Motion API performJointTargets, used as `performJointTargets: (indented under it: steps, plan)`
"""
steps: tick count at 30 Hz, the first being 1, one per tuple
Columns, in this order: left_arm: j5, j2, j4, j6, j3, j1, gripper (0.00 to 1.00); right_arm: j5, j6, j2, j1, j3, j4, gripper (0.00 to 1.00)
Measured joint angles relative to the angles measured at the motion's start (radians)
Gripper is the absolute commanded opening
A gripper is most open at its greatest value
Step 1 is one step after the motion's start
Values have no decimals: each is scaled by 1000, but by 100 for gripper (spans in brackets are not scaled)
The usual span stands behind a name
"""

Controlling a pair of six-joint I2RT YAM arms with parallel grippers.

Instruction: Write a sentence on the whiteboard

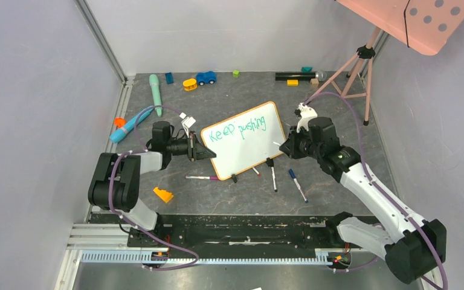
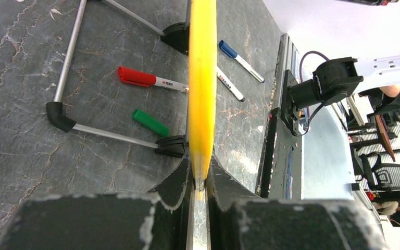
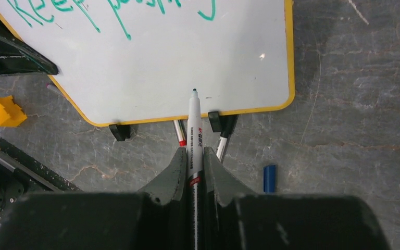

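The left gripper [image 2: 200, 185] pinches the whiteboard [image 2: 202, 78], seen edge-on as a yellow strip, with a red-capped marker [image 2: 151, 79], green cap [image 2: 150, 123] and blue-capped marker [image 2: 241, 61] lying on the table [image 2: 21, 130].

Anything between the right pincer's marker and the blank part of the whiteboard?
Nothing visible. The marker clamped in the right pincer points straight at bare whiteboard below the green words.
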Motion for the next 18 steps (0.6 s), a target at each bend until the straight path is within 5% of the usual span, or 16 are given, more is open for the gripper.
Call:
performJointTargets:
  steps: [18]
  plan:
    - [2,1,56,-9,-22,-1,5,88,52,-18,208,-110,113,0]
